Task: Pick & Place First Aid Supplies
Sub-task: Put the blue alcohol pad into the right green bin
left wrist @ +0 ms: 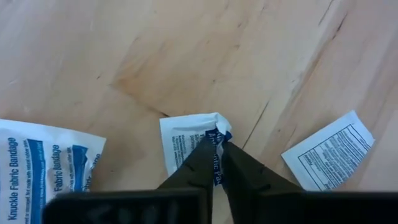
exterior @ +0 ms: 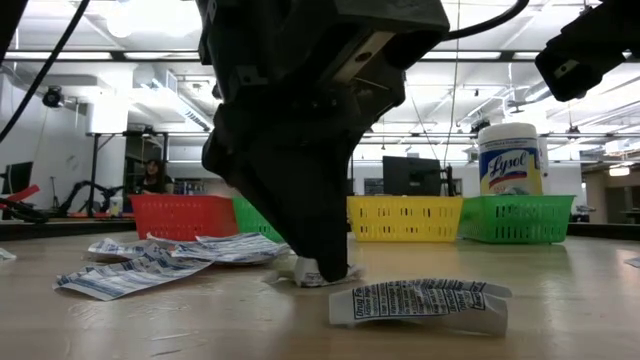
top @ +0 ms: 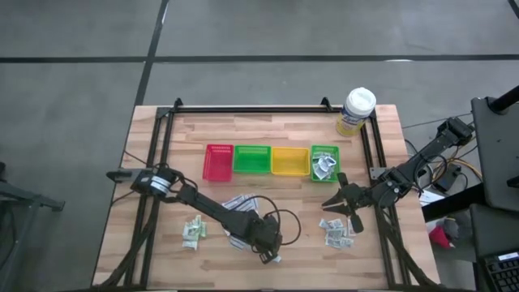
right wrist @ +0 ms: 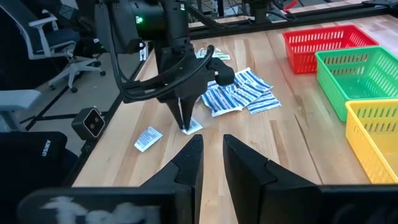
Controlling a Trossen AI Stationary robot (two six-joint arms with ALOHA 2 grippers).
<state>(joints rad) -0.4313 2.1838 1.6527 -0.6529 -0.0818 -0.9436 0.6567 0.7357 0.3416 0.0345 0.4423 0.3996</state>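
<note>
While bent steeply down | left gripper (left wrist: 214, 163) pinches packet (left wrist: 186, 140) | table.

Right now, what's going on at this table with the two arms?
The left gripper is down at the near edge of the wooden table, its fingers pinched on a small white packet that lies on the wood. Another small packet lies just beside it, and a pile of blue-printed bandage strips sits behind. The right gripper waits raised over the right side, near a heap of packets. Of the four trays, only the far-right green tray holds packets so far.
</note>
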